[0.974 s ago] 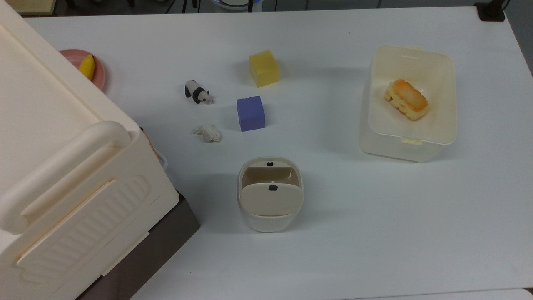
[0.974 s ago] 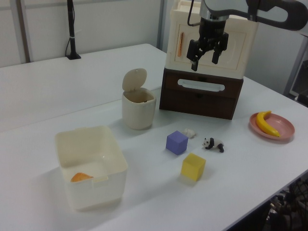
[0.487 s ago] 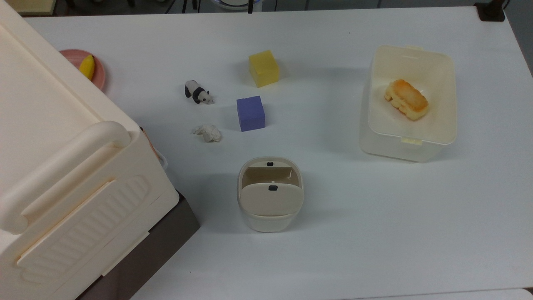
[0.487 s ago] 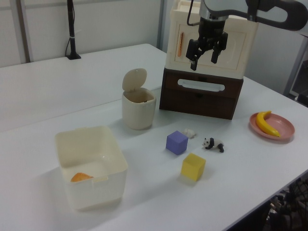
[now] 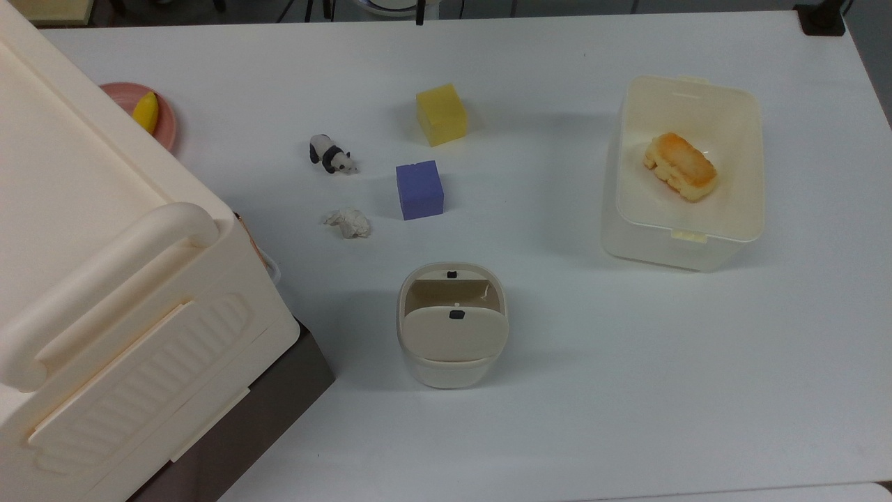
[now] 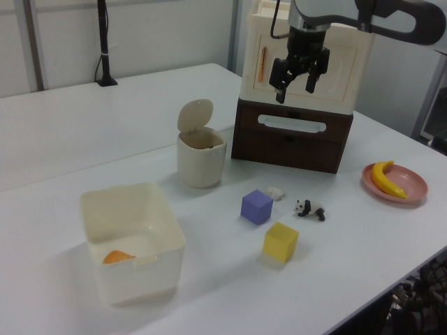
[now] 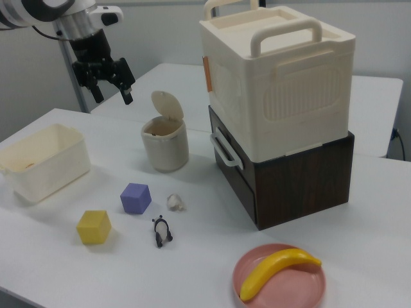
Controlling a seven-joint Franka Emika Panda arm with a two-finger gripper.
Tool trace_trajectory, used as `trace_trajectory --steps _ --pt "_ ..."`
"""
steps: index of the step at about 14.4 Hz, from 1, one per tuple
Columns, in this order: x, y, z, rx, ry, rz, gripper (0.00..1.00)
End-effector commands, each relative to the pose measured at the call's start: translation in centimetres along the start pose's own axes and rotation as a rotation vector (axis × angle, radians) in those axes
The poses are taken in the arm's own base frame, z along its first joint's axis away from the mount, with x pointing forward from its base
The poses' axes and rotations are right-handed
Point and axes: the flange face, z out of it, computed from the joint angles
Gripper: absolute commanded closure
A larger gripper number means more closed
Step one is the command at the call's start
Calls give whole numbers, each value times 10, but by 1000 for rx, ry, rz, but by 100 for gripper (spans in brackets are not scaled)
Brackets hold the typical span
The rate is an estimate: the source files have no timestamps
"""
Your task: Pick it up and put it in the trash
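On the white table (image 5: 592, 418) the small crumpled white tissue wad (image 5: 348, 222) lies untouched beside the purple foam cube (image 5: 419, 189); high above, the black two-finger gripper (image 6: 294, 82) hangs with jaws spread, empty; the beige flap-lid plastic bin (image 5: 451, 326) stands open; grasp and drop both remain.

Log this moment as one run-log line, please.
phase: pre-grasp | end effector: open, raised | tissue wad: on table | trash bin: lid open
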Motion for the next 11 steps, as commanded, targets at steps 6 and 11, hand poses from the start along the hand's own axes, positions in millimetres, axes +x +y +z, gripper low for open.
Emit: trace_trajectory --steps 6,11 --pt "-1 1 -3 -6 22 -20 0" --pt "-1 4 -4 -8 21 -10 0"
